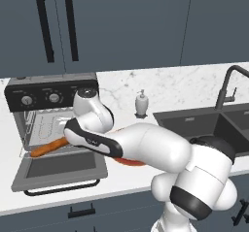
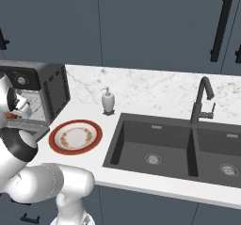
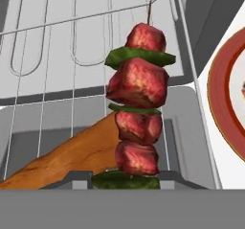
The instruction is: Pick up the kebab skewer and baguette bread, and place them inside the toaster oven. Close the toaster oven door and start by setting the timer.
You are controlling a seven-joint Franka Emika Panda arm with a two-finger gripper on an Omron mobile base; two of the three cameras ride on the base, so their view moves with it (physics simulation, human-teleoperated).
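Fingers clamped on the skewer (image 3: 138,108) at its bottom end; light, stiff stick, slippery chunks, so grip low over the bread (image 3: 72,156).

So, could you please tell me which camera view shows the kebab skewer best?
The hand view: the kebab skewer fills its centre, every red and green chunk distinct. The right base view catches a small reddish bit beside the arm.

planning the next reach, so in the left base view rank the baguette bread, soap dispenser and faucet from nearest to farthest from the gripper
1. The baguette bread, on the toaster oven rack just left of the gripper, which holds the kebab skewer.
2. The soap dispenser, right of it, at the back of the counter.
3. The faucet, far right, over the sink.
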